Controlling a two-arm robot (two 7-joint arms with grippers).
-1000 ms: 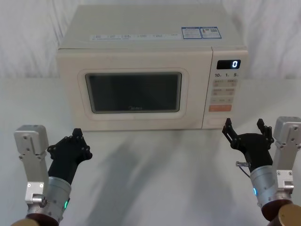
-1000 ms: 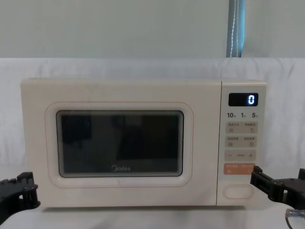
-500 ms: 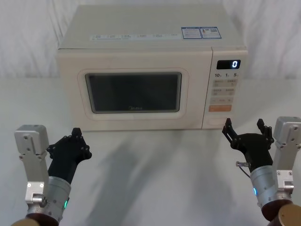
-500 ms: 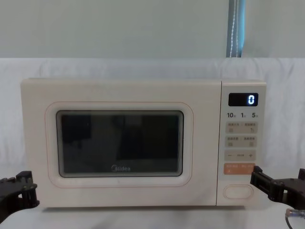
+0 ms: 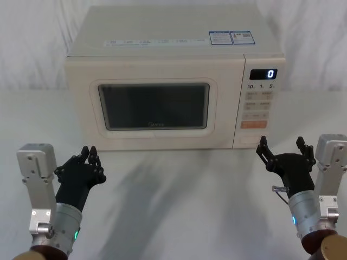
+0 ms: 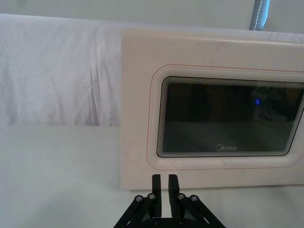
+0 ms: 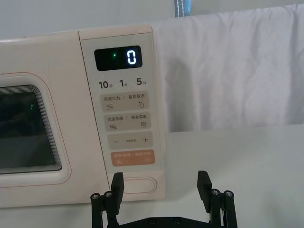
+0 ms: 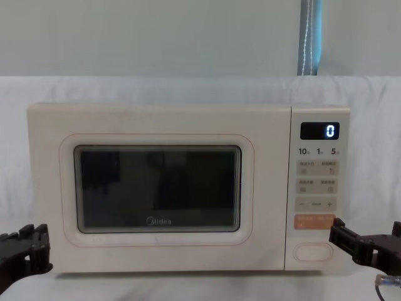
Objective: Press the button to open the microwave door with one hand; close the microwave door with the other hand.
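Button [image 7: 135, 184] is sitting at the panel's bottom on the microwave [image 5: 173, 81], door [image 8: 156, 188] shut. Right gripper [image 7: 160, 183] is hovering just before it, fingers spread. Left gripper [image 6: 165, 183] is waiting near the door's lower left corner, fingers slightly apart.

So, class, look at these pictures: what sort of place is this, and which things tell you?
Probably a staged test bench, not a home kitchen: one microwave stands on a table draped in white cloth, more white cloth hangs behind, and two robot grippers, left and right, wait in front.
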